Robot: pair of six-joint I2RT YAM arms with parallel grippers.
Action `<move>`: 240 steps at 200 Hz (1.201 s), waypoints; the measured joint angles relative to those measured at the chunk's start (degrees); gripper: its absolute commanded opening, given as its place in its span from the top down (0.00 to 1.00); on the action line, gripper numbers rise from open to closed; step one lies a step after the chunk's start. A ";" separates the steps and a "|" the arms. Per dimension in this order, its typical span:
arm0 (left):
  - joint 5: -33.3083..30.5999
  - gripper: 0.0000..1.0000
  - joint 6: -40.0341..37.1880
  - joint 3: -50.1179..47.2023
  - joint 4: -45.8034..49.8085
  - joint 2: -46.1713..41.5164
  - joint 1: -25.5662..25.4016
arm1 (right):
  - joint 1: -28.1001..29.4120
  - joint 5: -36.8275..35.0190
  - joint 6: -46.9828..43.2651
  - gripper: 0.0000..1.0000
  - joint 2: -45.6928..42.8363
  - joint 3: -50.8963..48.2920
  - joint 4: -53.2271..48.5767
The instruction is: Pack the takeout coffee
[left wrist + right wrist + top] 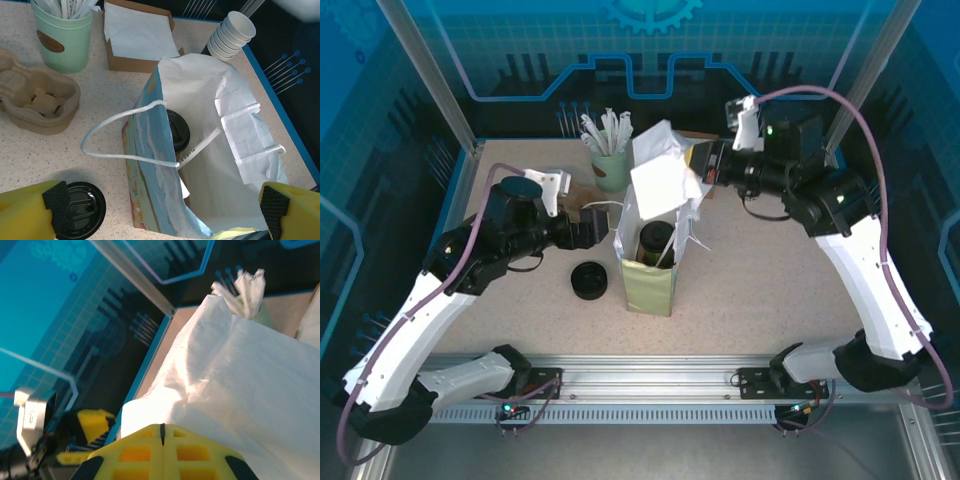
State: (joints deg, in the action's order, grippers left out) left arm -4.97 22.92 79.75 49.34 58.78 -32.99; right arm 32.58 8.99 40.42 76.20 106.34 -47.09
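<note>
Left wrist: lids [80, 209] nr bagged coffee [177, 131]

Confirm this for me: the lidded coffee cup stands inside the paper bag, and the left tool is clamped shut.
One thing is wrong: the left tool is open, not shut, its pads wide apart in the left wrist view. The coffee cup does stand inside the paper bag.

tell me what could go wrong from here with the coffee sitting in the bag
The right gripper is pinched on white napkins above the paper bag; a sideways knock could tip the tall bag and the takeout coffee standing inside. The open left gripper sits close to the loose handle, which might snag a finger.
</note>
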 measured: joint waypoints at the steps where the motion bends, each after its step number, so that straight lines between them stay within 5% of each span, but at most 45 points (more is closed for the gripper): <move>1: -0.04 0.01 -0.04 -0.02 0.00 -0.02 0.00 | 0.33 -0.13 0.20 1.00 -0.26 -0.50 0.17; 89: -0.44 0.01 -0.61 -2.56 -0.17 -1.49 0.04 | 13.18 -11.30 3.67 1.00 -3.28 -16.35 9.31; 240: -1.29 0.01 -0.61 -4.48 -0.13 -4.42 0.07 | 17.31 -29.18 6.12 1.00 2.34 -24.90 4.55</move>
State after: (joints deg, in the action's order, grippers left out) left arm -6.26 22.31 75.26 49.21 54.37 -32.93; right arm 49.89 -20.18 46.54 78.54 81.45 -42.54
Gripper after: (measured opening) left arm 0.989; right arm 0.033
